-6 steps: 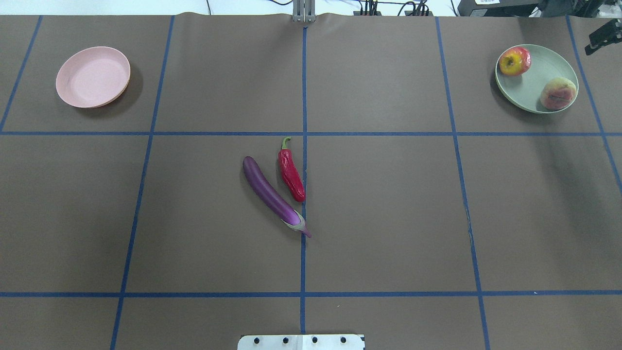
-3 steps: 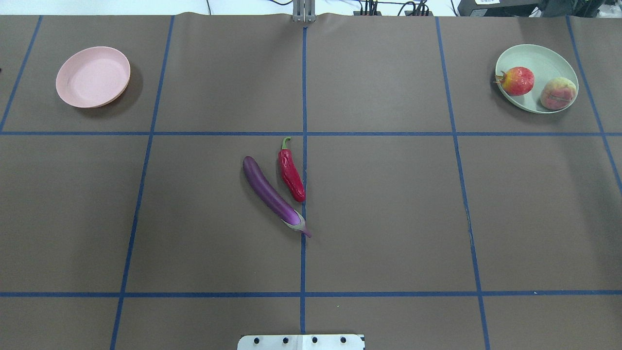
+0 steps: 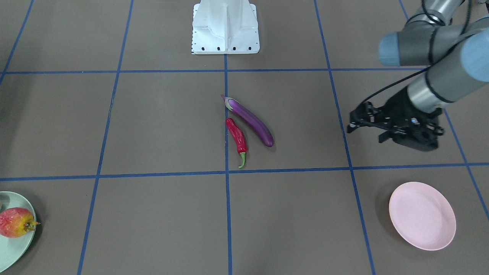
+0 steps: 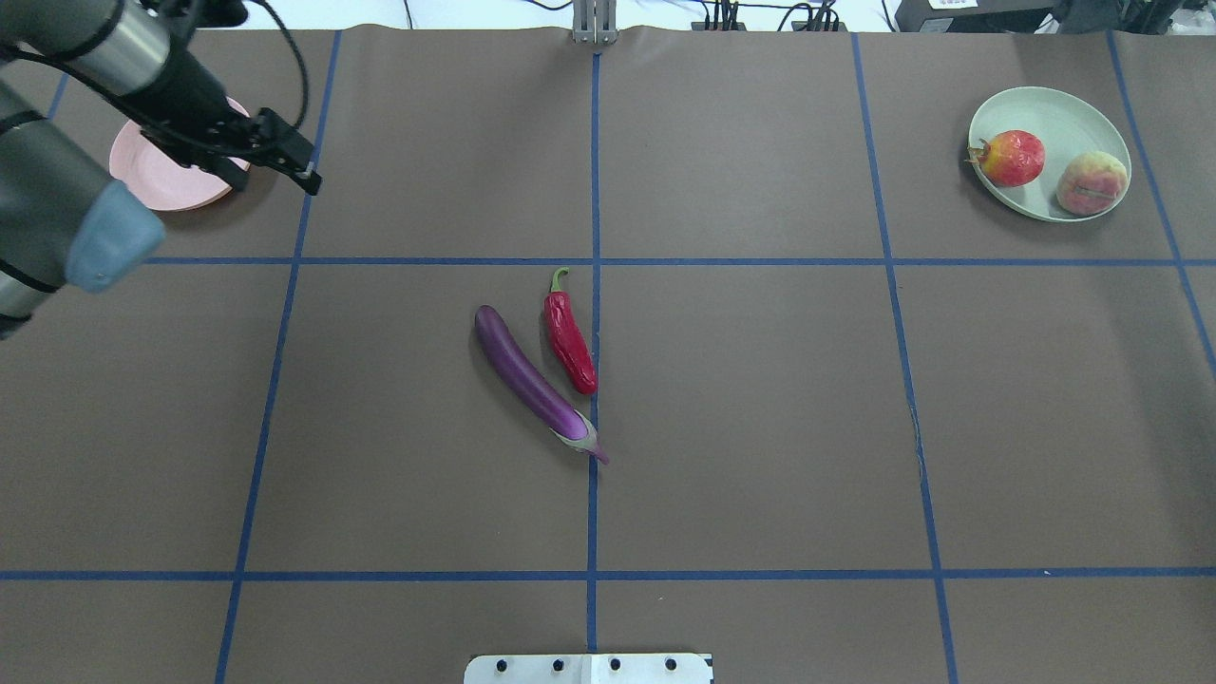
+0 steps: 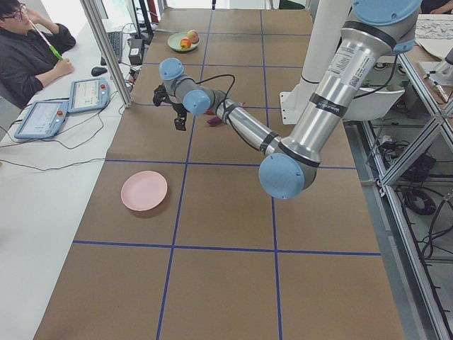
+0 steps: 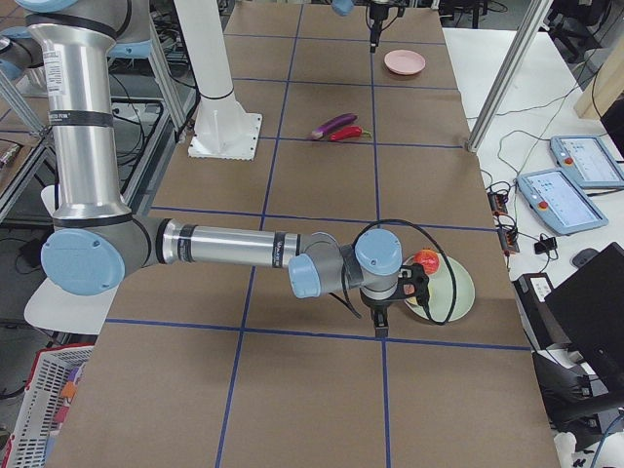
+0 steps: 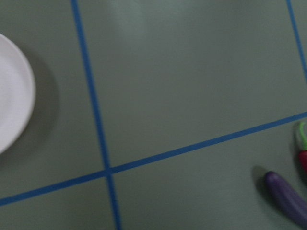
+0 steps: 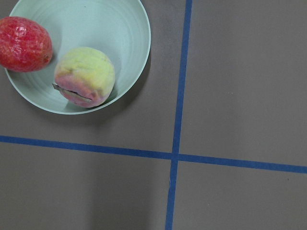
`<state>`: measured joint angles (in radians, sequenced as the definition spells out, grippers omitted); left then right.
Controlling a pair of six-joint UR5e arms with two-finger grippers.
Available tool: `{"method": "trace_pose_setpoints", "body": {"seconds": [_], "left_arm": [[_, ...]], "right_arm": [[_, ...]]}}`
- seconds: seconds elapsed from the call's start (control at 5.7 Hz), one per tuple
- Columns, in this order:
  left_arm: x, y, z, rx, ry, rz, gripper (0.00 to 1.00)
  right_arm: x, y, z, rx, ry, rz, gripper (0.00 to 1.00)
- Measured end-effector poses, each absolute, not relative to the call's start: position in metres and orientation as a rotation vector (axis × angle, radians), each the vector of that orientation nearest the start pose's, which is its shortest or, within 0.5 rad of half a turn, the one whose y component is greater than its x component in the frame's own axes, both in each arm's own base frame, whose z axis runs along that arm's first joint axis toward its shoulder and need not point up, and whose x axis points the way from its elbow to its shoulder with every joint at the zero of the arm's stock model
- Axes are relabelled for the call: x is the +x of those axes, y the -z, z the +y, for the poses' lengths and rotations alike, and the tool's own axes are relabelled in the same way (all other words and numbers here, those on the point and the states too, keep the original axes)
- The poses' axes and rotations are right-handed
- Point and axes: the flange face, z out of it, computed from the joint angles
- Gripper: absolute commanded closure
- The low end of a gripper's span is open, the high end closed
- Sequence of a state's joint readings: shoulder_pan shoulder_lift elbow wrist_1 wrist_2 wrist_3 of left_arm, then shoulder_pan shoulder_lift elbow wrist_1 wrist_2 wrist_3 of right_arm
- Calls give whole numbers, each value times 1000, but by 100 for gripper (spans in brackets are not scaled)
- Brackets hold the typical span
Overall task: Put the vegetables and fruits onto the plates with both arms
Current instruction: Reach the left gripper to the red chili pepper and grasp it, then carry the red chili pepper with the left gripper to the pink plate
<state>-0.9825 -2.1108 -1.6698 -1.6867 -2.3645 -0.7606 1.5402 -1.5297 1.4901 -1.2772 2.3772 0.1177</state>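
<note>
Left arm (image 4: 57,218) swung into overhead view within 0.5 s. Left end effector (image 4: 275,166) hangs released above the table (image 4: 760,427), near pink plate (image 4: 152,180). Eggplant (image 4: 527,380) and chili (image 4: 568,342) lie side by side, mid-table. Pomegranate (image 4: 1013,158) and peach (image 4: 1091,182) sit on green plate (image 4: 1054,109). Right end effector (image 6: 380,317) is by that plate; it is open.
</note>
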Motion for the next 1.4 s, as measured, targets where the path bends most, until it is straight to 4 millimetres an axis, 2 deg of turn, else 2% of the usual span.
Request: {"method": "trace_pose_setpoints", "body": {"seconds": [0.18, 0.53, 0.7, 0.88, 1.05, 1.23, 1.4], "left_arm": [[386, -237, -559, 48, -42, 1002, 0], [531, -183, -538, -6, 173, 909, 0], [581, -175, -525, 4, 247, 855, 13], [608, -178, -513, 20, 271, 818, 32], [619, -185, -508, 24, 275, 794, 51], [627, -194, -507, 19, 272, 773, 100], [631, -200, -507, 16, 269, 759, 100]], "right_arm": [[45, -645, -524, 180, 20, -816, 0], [45, -645, -523, 180, 20, -816, 0], [45, -645, -523, 181, 21, -817, 0], [45, -645, -523, 181, 21, -818, 0], [45, -644, -524, 182, 21, -818, 0], [45, -643, -524, 183, 22, -819, 0], [45, -642, -525, 184, 23, -819, 0]]}}
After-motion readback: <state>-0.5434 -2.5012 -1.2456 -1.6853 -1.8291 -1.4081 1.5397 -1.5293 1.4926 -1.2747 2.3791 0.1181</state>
